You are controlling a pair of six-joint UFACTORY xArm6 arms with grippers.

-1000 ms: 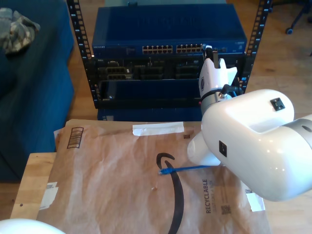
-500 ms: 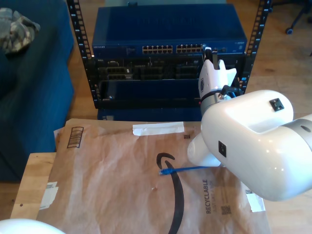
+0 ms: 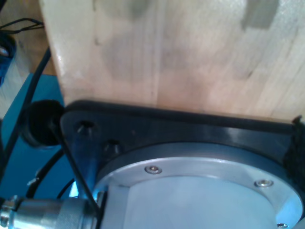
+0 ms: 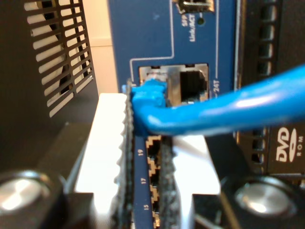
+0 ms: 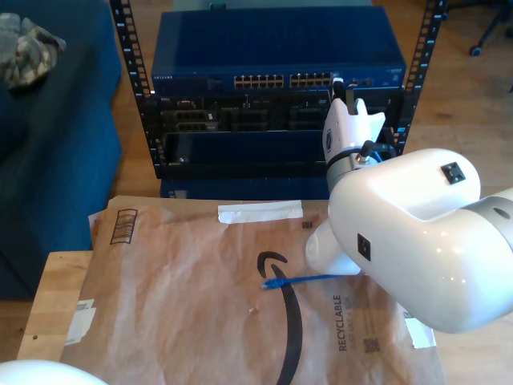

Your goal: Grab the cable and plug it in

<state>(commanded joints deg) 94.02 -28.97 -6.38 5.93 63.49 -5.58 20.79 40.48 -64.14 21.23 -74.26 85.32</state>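
Thin bright blue Ethernet cable (image 4: 224, 107): plug end pinched between my second gripper (image 4: 147, 157)'s white ribbed fingers (image 4: 109, 143), jaws narrow, clamped on it. Plug tip sits at a port opening in the dark blue network switch (image 5: 276, 48), next to the port marked 24T; can't tell if fully seated. Cable's other end (image 5: 276, 282) lies loose on the brown paper mailer (image 5: 192, 313), near its black logo, exterior view's centre. Mailer covers a light wood table (image 5: 48, 297). My first gripper: wrist cam sees wood surface (image 3: 167, 52) and black base plate (image 3: 157, 126), jaw state can't tell.
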